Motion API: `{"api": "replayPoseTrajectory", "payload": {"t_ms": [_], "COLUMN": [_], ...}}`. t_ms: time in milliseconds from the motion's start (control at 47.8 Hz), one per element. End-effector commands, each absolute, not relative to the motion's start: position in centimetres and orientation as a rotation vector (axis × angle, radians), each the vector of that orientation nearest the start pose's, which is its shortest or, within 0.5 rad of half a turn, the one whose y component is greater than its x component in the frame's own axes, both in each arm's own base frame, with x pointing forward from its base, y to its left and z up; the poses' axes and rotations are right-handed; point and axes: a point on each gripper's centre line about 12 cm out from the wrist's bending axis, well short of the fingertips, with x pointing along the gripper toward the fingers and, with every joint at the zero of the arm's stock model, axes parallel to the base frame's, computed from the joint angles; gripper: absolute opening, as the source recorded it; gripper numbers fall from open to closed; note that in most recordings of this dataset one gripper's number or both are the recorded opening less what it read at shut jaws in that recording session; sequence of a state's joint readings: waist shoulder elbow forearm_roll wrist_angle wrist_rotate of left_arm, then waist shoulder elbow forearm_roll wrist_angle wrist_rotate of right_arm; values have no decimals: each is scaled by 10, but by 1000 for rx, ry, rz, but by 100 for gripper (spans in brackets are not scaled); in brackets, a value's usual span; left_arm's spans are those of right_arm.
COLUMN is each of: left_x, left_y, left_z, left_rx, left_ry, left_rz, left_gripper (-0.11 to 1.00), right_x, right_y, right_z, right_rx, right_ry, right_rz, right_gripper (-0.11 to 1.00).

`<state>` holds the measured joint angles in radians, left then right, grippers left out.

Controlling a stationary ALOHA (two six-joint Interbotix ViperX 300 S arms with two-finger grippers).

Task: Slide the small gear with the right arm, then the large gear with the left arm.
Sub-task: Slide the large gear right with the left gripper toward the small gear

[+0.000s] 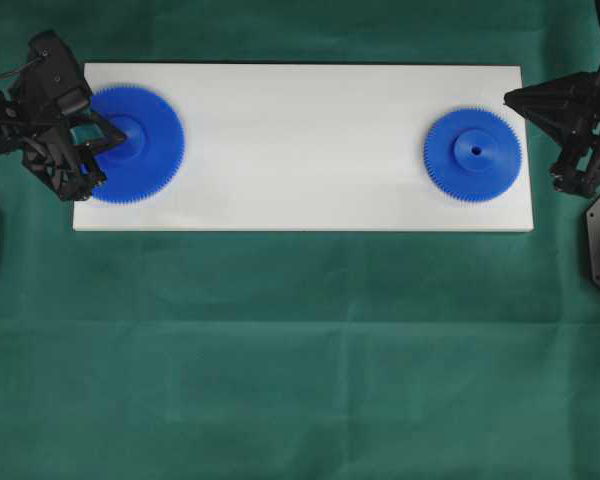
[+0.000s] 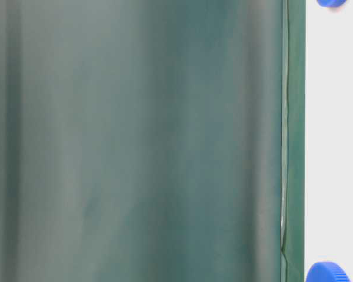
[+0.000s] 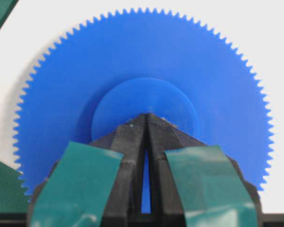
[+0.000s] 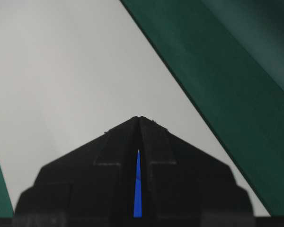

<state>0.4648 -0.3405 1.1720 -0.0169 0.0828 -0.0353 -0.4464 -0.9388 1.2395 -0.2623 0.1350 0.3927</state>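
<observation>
- My left hand (image 1: pixel 108 142) sits over the large gear (image 1: pixel 135 144) at the left end of the white board (image 1: pixel 300 150). In the left wrist view its fingertips (image 3: pixel 135 130) meet at a point on the raised hub, fingers pressed together and gripping nothing.
- The large gear lies flat on the board, close to the left short edge, some of its teeth out over the cloth.
- My right hand (image 1: pixel 515 98) hangs off the right end of the board, near the far corner. The right wrist view shows its fingers (image 4: pixel 118 151) closed to a point, with nothing held between them.
- The small gear (image 1: pixel 472 154) lies flat near the right end, just beside my right hand but apart from it.
- Judgement: the step in hand appears to be the large-gear slide with the left arm, since that hand is already bearing on the hub. I cannot tell from gear positions alone whether the small-gear slide is complete.
- Next move: maintain light downward pressure on the hub and push along the board toward its middle, keeping the gear flat so the tip does not skid off.
</observation>
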Motion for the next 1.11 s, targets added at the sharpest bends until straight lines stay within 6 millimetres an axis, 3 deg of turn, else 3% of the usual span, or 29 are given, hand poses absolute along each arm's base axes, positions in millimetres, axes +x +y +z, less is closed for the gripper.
{"api": "replayPoseTrajectory", "payload": {"t_ms": [0,188,397,586,900,1088], "left_x": [207,216,261,314,430,478], "left_y": [104,106,107,117,134,135], "left_z": [113,110,114,118,115,127], "left_rx": [-264,-262,-225,-202,-167,-153], "left_ry": [895,899,884,854,800,773], "left_rz": [454,447,387,354,302,277], "left_gripper": [0,0,0,0,0,0], "right_x": [169,169,169,169,168,167], "right_y": [-85,-85,-85,-85,-84,-82], "right_z": [219,219,218,216,216,217], "right_rx": [213,212,213,214,213,208], "right_ry": [381,380,382,388,385,373], "right_rz": [-499,-498,-497,-496,-494,-491], "right_gripper": [51,51,51,51,51,51]}}
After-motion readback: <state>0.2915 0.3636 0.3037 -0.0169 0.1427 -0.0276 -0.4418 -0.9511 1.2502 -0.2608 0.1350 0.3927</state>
